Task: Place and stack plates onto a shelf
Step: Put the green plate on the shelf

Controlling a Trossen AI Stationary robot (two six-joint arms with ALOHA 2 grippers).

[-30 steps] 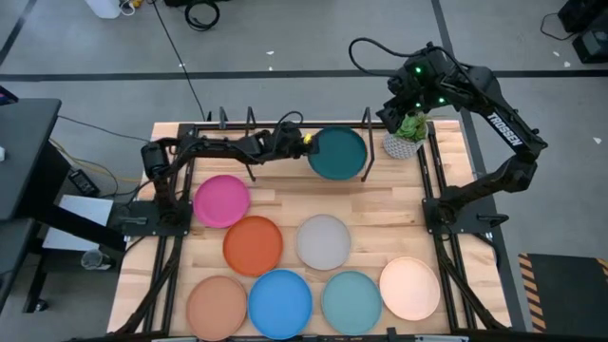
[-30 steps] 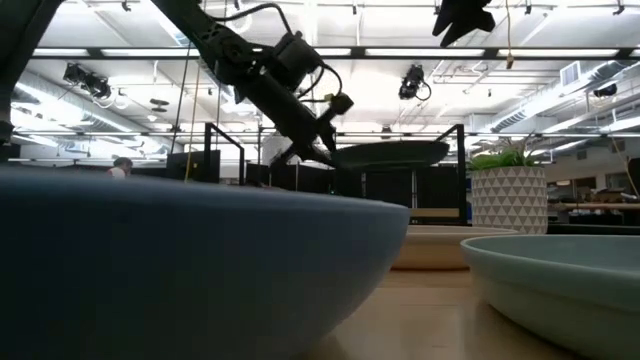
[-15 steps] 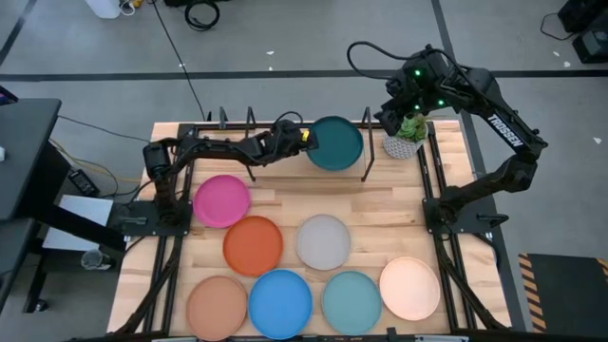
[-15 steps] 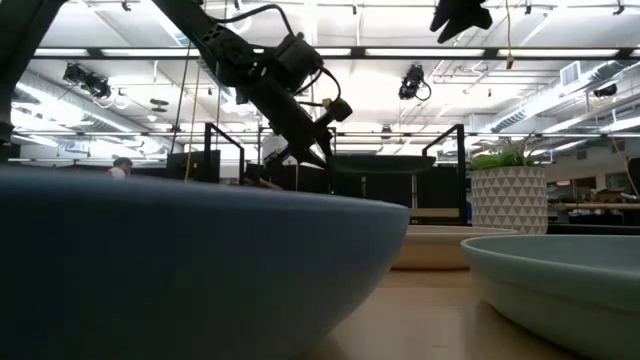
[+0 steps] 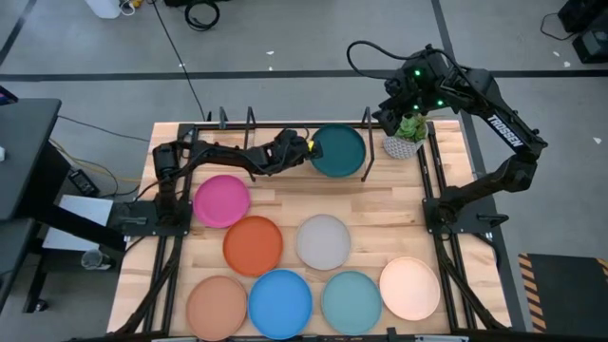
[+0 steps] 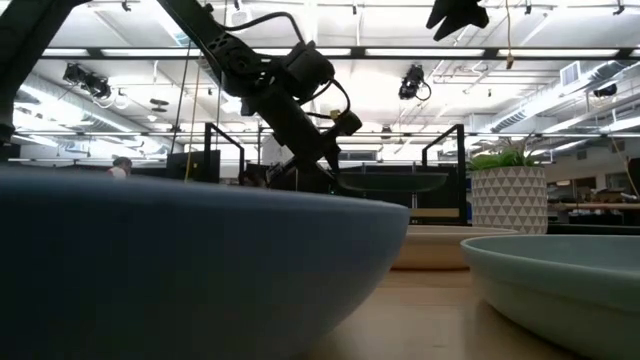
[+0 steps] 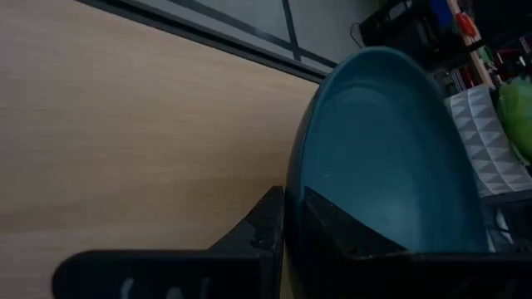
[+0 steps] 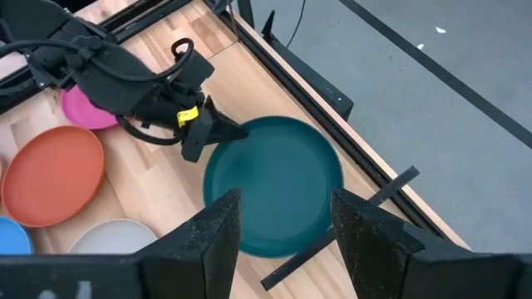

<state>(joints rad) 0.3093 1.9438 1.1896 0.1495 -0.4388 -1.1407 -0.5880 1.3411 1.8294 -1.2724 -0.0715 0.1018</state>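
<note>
The dark teal plate is at the far edge of the table, inside the right part of the black shelf, nearly level in the low view. My left gripper reaches it from the left and is shut on its rim. My right gripper hangs open high above the potted plant, looking down on the plate. The other seven plates lie flat on the table: magenta, orange, pale grey, tan, blue, light teal, cream. My left gripper pinches the dark teal plate's left rim, one finger inside the dish and one finger outside and under it. It comes slanting down from the table's left. The plate sits almost level; whether its underside rests on the shelf I cannot tell.
A potted green plant in a white pot stands just right of the shelf. Upright shelf loops rise along the far edge. Black frame rails run down both table sides. Bare wood lies between the shelf and the plate rows.
My left gripper has carried the dark teal plate down into the shelf: it swung a little toward the far edge, then back, and dropped. The plate, tilted a second ago, now sits lower and nearly level. The left arm's elbow has sunk toward the table.
</note>
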